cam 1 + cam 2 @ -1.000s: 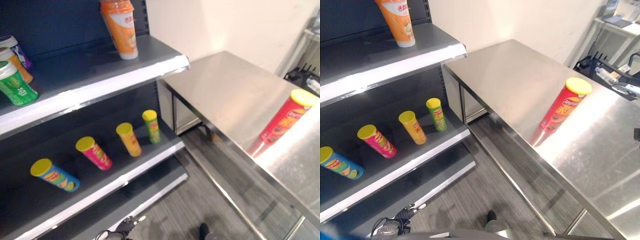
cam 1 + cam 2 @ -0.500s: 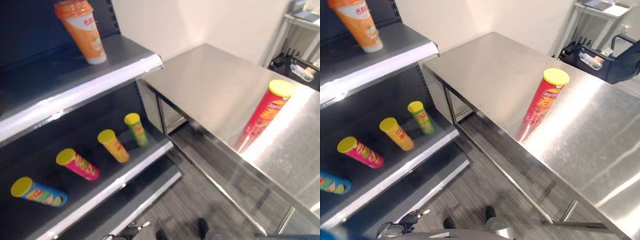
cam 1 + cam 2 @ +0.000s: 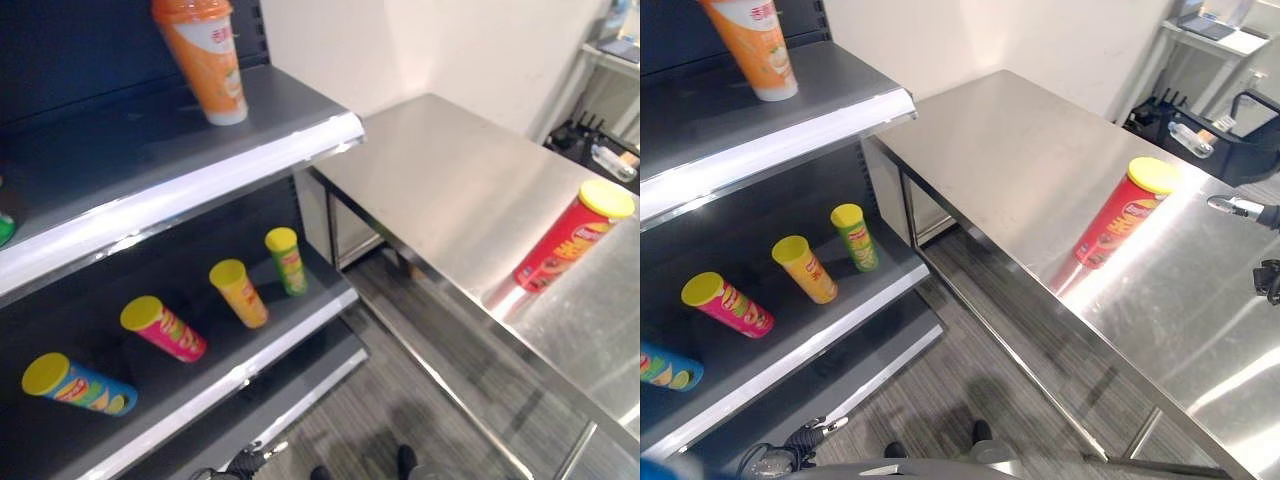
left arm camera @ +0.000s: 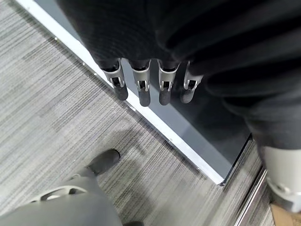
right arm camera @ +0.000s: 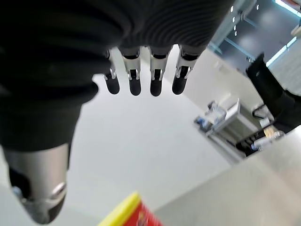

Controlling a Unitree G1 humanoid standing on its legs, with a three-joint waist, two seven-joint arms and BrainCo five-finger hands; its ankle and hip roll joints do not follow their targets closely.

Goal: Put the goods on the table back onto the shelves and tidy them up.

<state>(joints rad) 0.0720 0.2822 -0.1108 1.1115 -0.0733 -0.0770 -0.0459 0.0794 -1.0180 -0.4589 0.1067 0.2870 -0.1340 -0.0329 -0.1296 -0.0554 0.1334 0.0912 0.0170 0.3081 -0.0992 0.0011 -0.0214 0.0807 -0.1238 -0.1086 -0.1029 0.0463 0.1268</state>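
- While both hands are empty, the steel table (image 3: 1040,160) stands beside the shelves (image 3: 200,150).
- Left hand (image 4: 141,80): fingers straight, above the floor.
- Right hand (image 5: 141,70): fingers straight, above the table.
- Red can (image 3: 1125,213): upright on the table.

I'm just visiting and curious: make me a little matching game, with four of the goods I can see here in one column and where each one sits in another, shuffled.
Things:
1. tall orange cup
2. red tube with yellow lid
3. blue tube with yellow lid
4. green tube with yellow lid

Places:
A. steel table
B. lower shelf, nearest the table
C. upper shelf
D. lower shelf, farthest from the table

Pairs: 1-C, 2-A, 3-D, 4-B
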